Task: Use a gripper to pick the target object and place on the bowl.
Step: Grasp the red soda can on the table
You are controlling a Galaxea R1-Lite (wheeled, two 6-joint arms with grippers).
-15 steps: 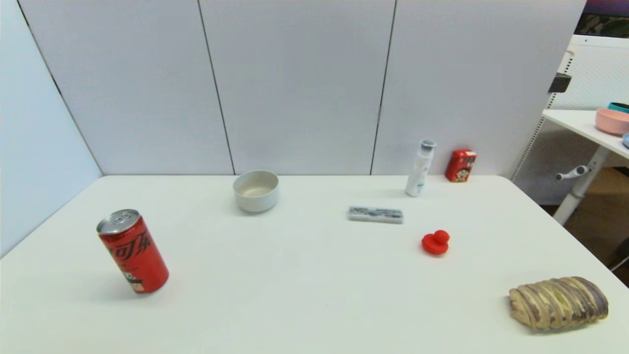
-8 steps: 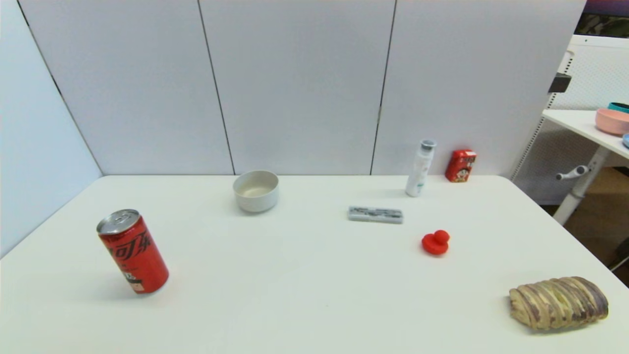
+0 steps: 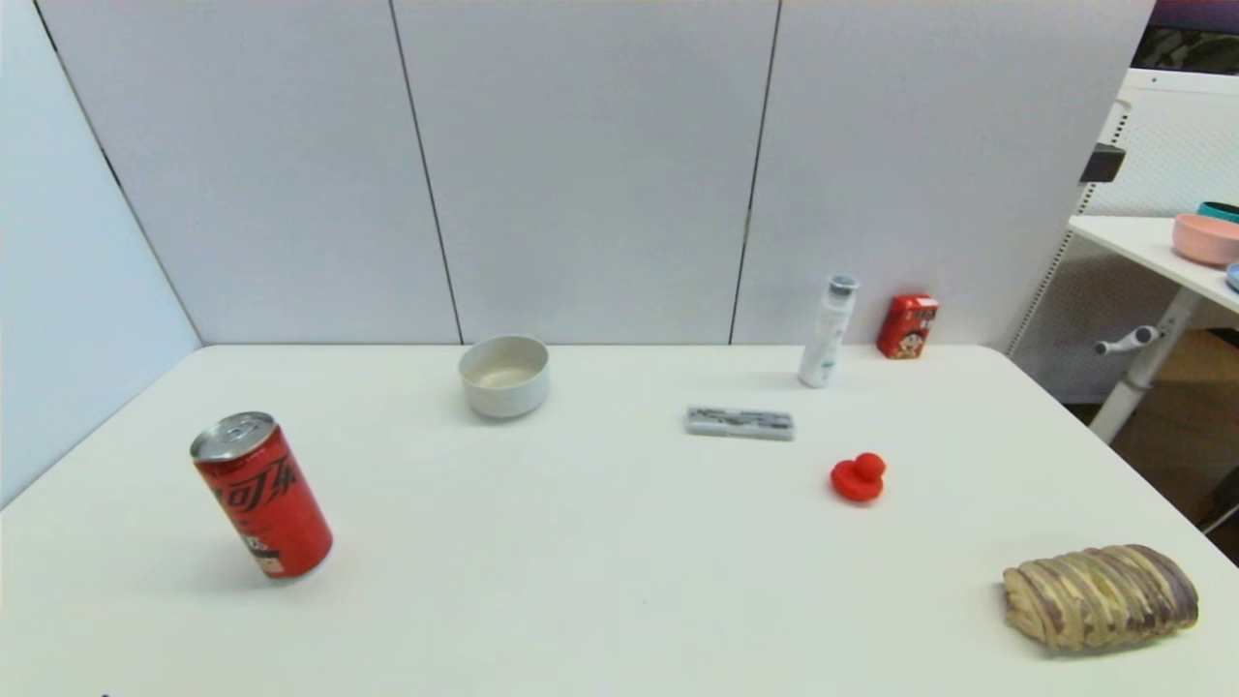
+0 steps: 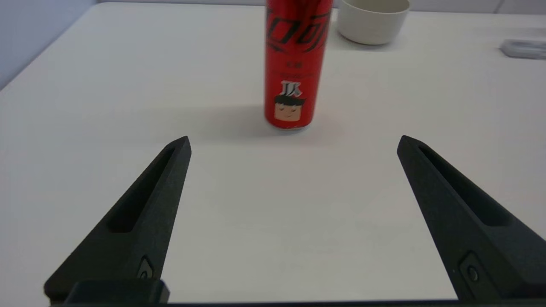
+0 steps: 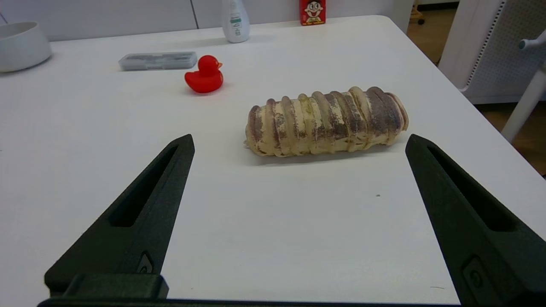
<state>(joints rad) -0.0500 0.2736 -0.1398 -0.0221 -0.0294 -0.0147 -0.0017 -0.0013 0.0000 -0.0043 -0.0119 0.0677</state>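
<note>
The red soda can point(image 3: 261, 495) stands upright at the table's near left; it also shows in the left wrist view point(image 4: 296, 64). The off-white bowl point(image 3: 503, 375) sits empty near the back wall, left of centre, and shows behind the can in the left wrist view point(image 4: 372, 19) and in the right wrist view point(image 5: 21, 44). My left gripper point(image 4: 292, 143) is open and empty, low over the table, a short way in front of the can. My right gripper point(image 5: 298, 143) is open and empty, just in front of the bread loaf. Neither gripper shows in the head view.
A striped bread loaf point(image 3: 1099, 594) lies at the near right. A red rubber duck point(image 3: 858, 477), a flat grey case point(image 3: 740, 423), a white bottle point(image 3: 828, 332) and a small red carton point(image 3: 906, 326) stand right of centre. A side table with a pink bowl point(image 3: 1205, 238) is at far right.
</note>
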